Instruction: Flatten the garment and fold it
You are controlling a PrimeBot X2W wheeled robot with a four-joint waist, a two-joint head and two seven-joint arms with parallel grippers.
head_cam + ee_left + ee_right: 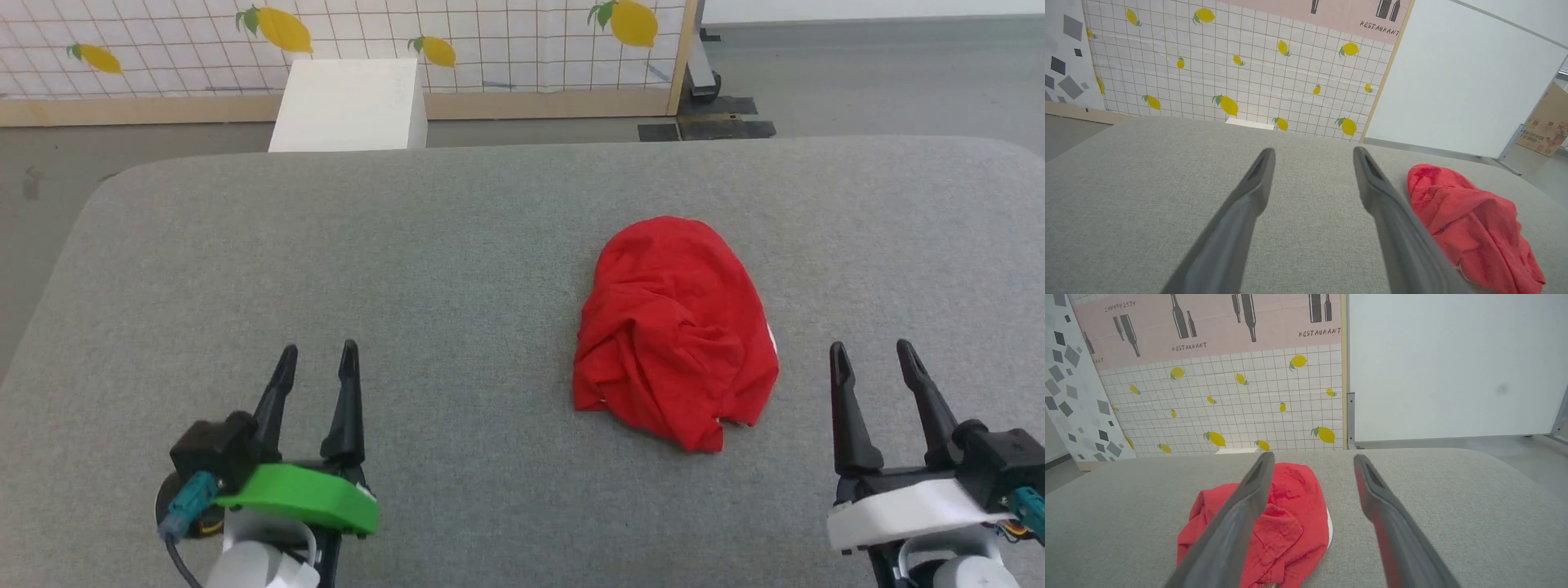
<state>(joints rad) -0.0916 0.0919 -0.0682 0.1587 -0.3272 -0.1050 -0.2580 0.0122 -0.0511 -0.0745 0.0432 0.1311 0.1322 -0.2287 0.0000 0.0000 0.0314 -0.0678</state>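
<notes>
Plainly the garment (673, 327) is soft and light. It lies crumpled in a heap on the grey padded table (457, 269), right of the middle, so it should drape and sag when lifted and hold no shape of its own. Its near edge is the busiest part, with bunched folds, a corner at the near left and a drooping lobe at the near right. These loose points look like the best places to pinch, since a single layer there should pull free and let the heap open. A sliver of white trim (771, 339) shows along its right side and marks a real hem, another fair hold. Farther back the cloth rounds into a smooth dome with no free edge, so a pinch there would probably gather several layers at once. The cloth should not slip much on the woven table cover, so dragging may wrinkle it and lifting seems wiser.

Both hands are empty and touch nothing. The left gripper (318, 348) hovers over bare table at the near left, jaws spread wide, well apart from the garment. The right gripper (870, 345) hovers at the near right, also spread wide, close to the garment's right side but clear of it. Beyond the table's far edge stand a white box (351, 106) and a lemon-patterned panel (490, 41).
</notes>
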